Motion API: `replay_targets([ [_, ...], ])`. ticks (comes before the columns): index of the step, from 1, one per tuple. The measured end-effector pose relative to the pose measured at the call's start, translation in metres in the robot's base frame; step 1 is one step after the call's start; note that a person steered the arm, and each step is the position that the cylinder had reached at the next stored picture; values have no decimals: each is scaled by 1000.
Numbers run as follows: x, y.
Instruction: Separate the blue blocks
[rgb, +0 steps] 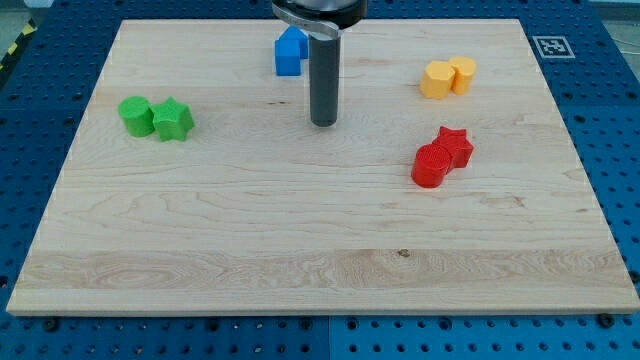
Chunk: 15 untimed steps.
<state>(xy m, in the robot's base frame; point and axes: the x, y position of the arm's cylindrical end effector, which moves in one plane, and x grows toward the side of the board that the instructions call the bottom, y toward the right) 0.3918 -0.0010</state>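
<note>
Two blue blocks (289, 52) sit pressed together near the view's top centre; the arm partly hides them, so their shapes are unclear. My tip (323, 122) rests on the wooden board (250, 240), below and slightly right of the blue blocks, apart from them.
A green cylinder (135, 114) touches a green star (173, 120) at the view's left. A yellow hexagon-like block (437, 79) touches a yellow cylinder (463, 74) at upper right. A red cylinder (431, 165) touches a red star (455, 146) at right of centre.
</note>
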Motion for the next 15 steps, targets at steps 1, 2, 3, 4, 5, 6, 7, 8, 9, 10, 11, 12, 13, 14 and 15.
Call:
replay_targets([
  [1,7,1],
  [2,8,7],
  [3,8,9],
  [4,14,9],
  [5,37,9],
  [6,39,9],
  [7,45,12],
  [8,45,12],
  [9,49,12],
  [10,49,12],
  [11,62,8],
  [12,70,7],
  [13,74,7],
  [14,83,9],
  [15,101,32],
])
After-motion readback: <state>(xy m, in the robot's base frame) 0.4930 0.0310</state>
